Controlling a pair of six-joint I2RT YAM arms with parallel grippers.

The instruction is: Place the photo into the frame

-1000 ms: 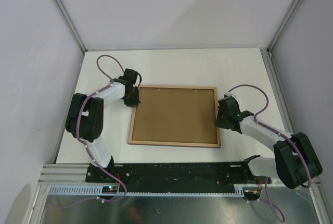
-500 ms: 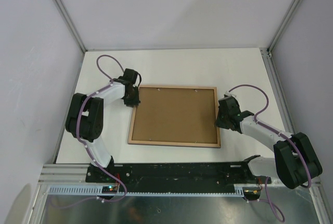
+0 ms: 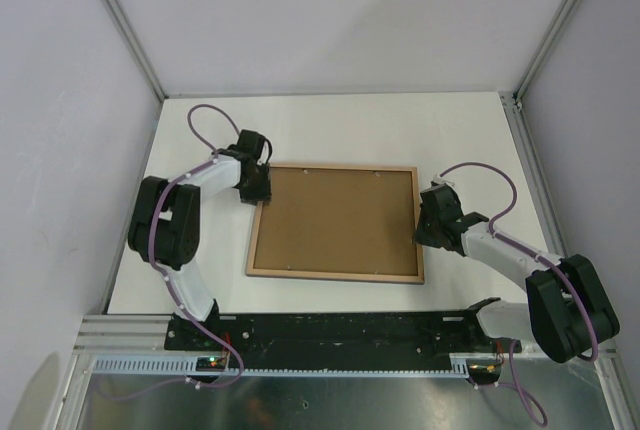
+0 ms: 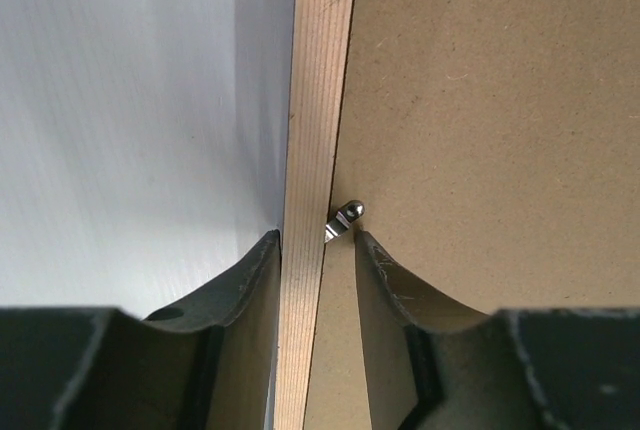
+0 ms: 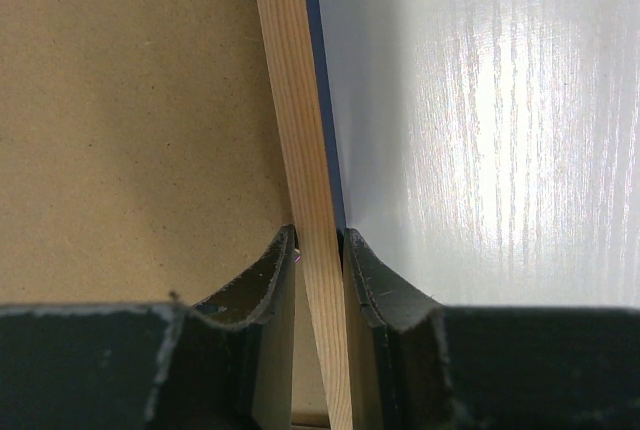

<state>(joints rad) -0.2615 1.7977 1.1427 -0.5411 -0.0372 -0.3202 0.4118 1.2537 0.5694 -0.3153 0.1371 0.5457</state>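
Right gripper: jaws clenched on the right rail of the frame, both pads against the wood. Left gripper: jaws released, straddling the left rail w/ a gap on the inner side. A metal tab stood just ahead of the inner left finger, at the edge of the backing board. The frame lay back-up on the tabletop, between the arms. The photo was not visible, presumably under the board. Probable step: securing the tab. Recommended: use the right clamp as anchor, approach the tab low & slow, and avoid pushing the rail sideways.
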